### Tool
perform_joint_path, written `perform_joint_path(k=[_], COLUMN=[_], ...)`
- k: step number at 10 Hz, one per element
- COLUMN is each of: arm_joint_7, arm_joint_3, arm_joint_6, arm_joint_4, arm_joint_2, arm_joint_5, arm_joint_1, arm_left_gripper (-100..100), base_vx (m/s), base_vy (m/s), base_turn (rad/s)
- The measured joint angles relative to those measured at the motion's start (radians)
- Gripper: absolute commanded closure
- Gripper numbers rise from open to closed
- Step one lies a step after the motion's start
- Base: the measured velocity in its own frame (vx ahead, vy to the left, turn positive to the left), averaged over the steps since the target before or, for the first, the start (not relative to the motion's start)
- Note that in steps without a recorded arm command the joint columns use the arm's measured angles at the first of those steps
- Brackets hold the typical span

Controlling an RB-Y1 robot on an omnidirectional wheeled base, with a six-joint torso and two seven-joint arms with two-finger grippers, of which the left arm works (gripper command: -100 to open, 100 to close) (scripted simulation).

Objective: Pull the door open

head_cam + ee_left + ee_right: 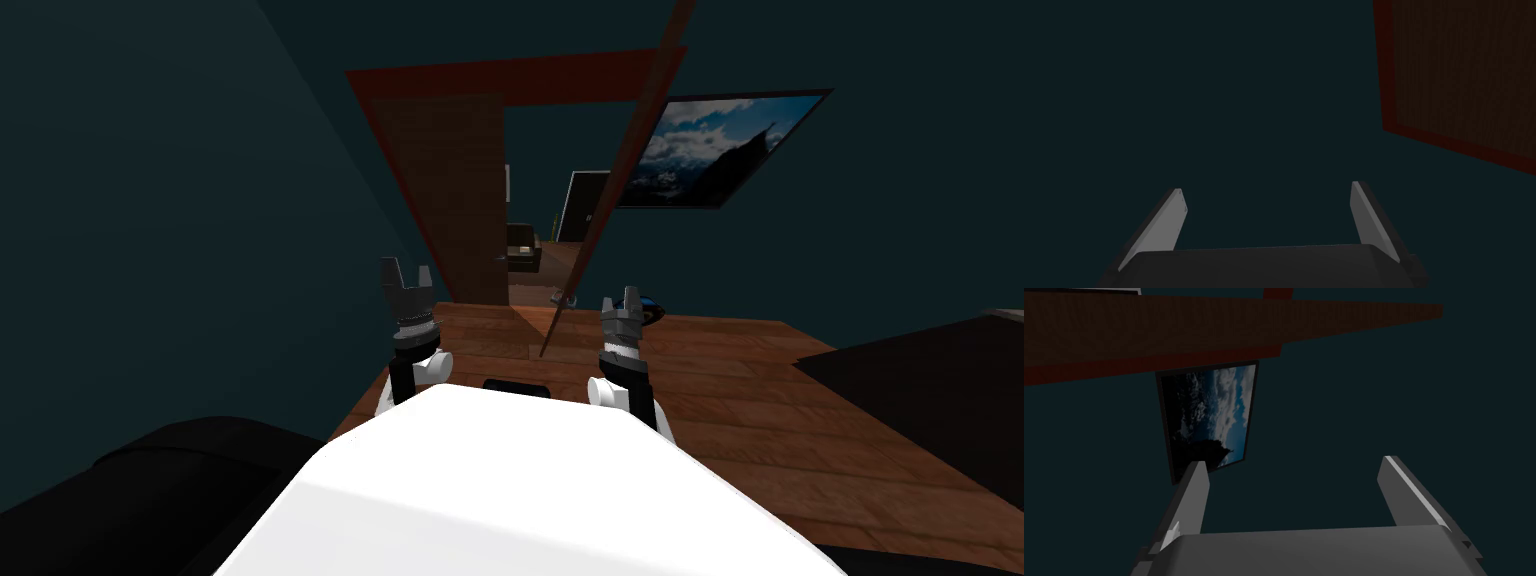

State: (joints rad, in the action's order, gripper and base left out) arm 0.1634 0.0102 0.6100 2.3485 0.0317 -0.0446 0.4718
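Observation:
A brown wooden door (612, 185) stands ajar in a red-brown frame (500, 78), swung toward me and seen almost edge-on. A small handle (565, 298) sticks out low on its edge. My right gripper (630, 297) is raised just right of that handle, apart from it, and its wrist view shows it open (1294, 460) with nothing between the fingers. Under the door's brown band (1224, 323) it faces the wall. My left gripper (406, 270) is open (1267, 189) too, held before the teal wall left of the frame (1386, 75).
A framed sky picture (720, 150) hangs right of the door. Dark furniture (930, 390) stands at the right and a dark rounded shape (150, 480) lies at the lower left. Wooden floor (720, 370) spreads ahead. Through the doorway an armchair (522, 245) shows.

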Motion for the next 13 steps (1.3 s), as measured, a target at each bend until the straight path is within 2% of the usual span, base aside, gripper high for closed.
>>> perform_joint_path(k=[5, 7, 9, 13], arm_joint_7=[0.005, 0.009, 0.01, 0.015], arm_joint_3=[0.001, 0.002, 0.002, 0.005], arm_joint_6=[0.008, 0.018, 0.024, 0.038], arm_joint_4=[-0.086, -0.136, -0.169, -0.264], arm_joint_2=[-0.025, -0.032, -0.042, -0.059], arm_joint_5=[-0.019, -0.025, -0.033, -0.052], arm_joint_1=[-0.032, -0.056, -0.063, -0.1], arm_left_gripper=[-100, -100, -100, -100], base_vx=[0.106, 0.077, 0.087, 0.088], base_vy=[0.048, 0.023, 0.021, 0.03], base_turn=[-0.017, -0.009, -0.009, -0.013])
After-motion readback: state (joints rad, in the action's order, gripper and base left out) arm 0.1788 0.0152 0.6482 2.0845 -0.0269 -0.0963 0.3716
